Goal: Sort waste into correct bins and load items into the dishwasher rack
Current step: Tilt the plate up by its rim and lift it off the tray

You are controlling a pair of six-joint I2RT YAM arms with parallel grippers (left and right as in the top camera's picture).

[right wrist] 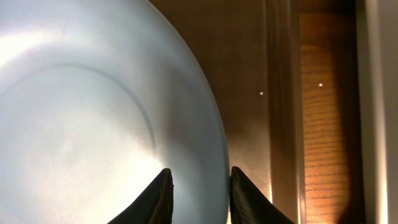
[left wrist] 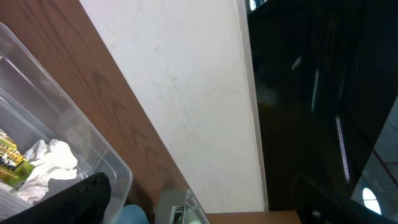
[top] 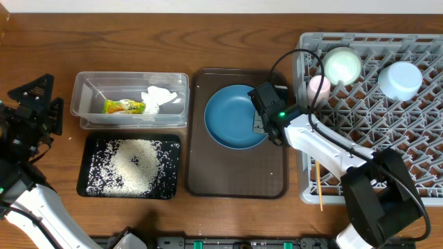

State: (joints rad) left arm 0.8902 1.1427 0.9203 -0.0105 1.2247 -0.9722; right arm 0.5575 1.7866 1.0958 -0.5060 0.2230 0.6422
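Left jaws stand wide apart and empty; the left gripper [top: 43, 104] hangs at the far left edge of the table [top: 208, 34], well apart from the work. Beside it the tub [top: 83, 114] holds the wrapper [top: 123, 106] and napkin [top: 159, 98], and the black tray [top: 86, 166] below holds the rice [top: 135, 162], so the waste looks sorted. The plate [top: 232, 117] lies flat on the brown tray [top: 235, 173]. The right gripper [right wrist: 199, 190] has its jaws narrowed astride the plate's right rim, one finger over the face, one outside the edge; whether they pinch it I cannot tell. To do this well, seat the rim deep between the fingers and clamp firmly. Lift that edge first so the plate tips upright, then carry it right into a free row of the rack [top: 415, 173], clear of the cup [top: 318, 86], mint bowl [top: 342, 66], blue bowl [top: 400, 79] and chopsticks [top: 318, 183].
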